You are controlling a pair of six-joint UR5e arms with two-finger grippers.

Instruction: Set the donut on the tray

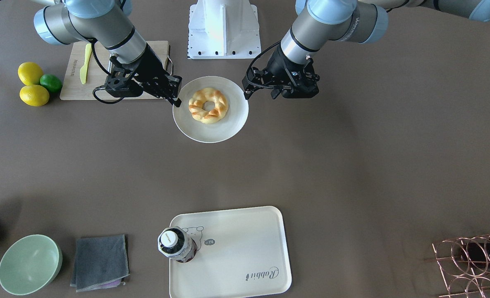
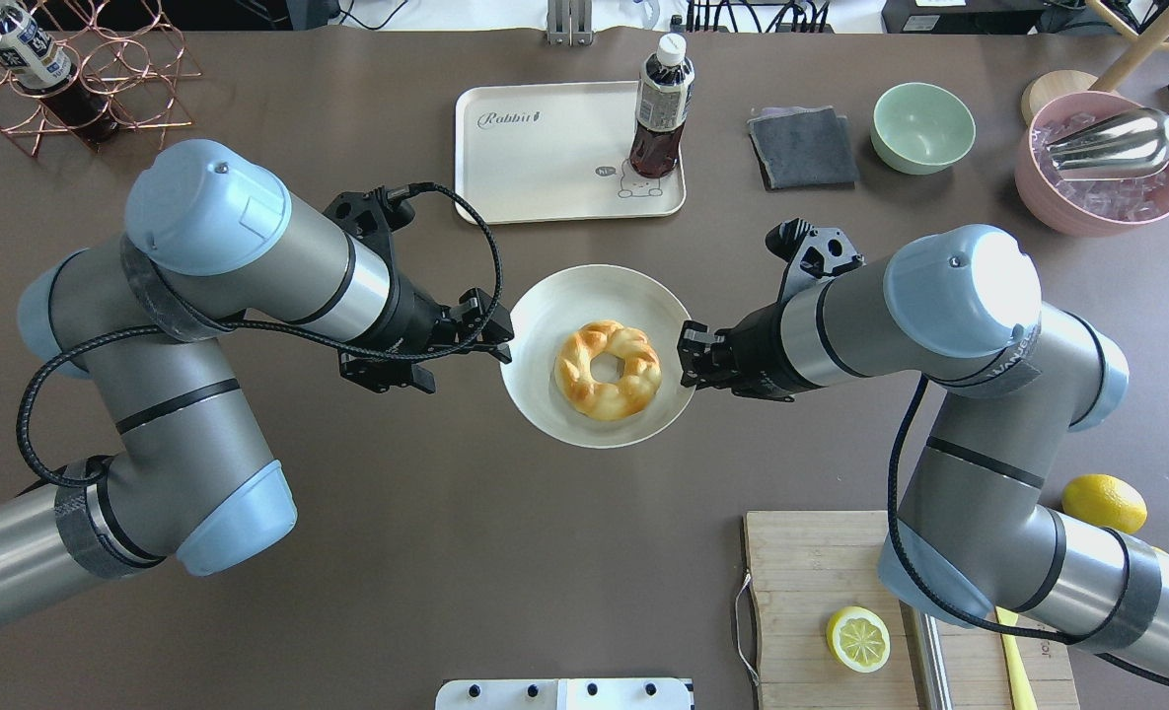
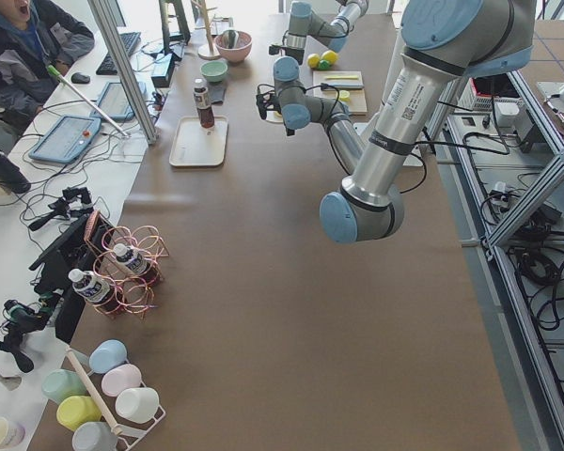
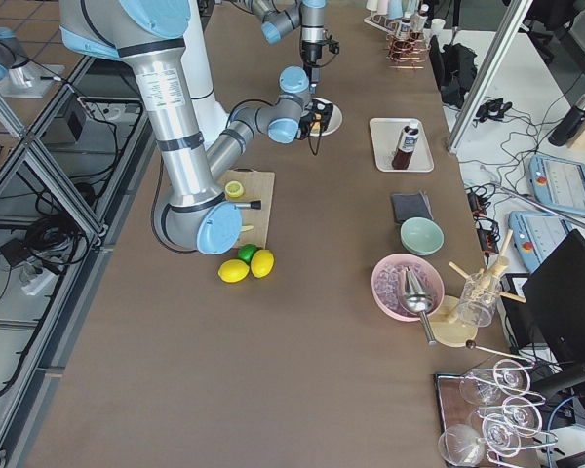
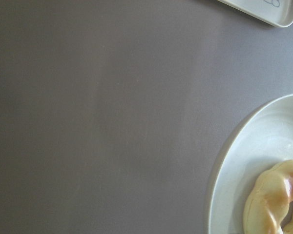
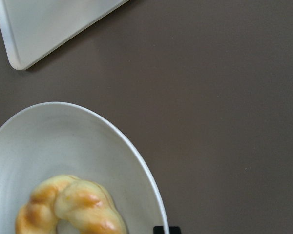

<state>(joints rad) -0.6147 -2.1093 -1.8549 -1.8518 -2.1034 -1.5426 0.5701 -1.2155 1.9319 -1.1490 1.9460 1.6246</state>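
Note:
The golden twisted donut point(image 1: 208, 105) point(image 2: 609, 370) lies on a round white plate point(image 1: 224, 128) point(image 2: 584, 296) at the table's middle. The cream tray point(image 1: 236, 244) point(image 2: 535, 148) with "Rabbit" script lies beyond the plate, away from the robot, with a dark drink bottle point(image 2: 658, 118) standing on one corner. My left gripper point(image 2: 503, 335) point(image 1: 246, 95) hovers at the plate's left rim and looks wide open and empty. My right gripper point(image 2: 685, 357) point(image 1: 178, 102) is shut on the right rim, holding the plate. Both wrist views show the donut point(image 5: 273, 204) point(image 6: 71, 207) and a tray corner point(image 5: 268, 12) point(image 6: 44, 24).
A wooden cutting board point(image 2: 811, 592) with a lemon half point(image 2: 858, 636) lies near my right arm, with lemons point(image 1: 29, 72) beside it. A grey cloth point(image 2: 803, 146), green bowl point(image 2: 922, 126) and pink ice bucket point(image 2: 1102, 163) stand right of the tray. A copper wire rack point(image 2: 71, 79) stands far left.

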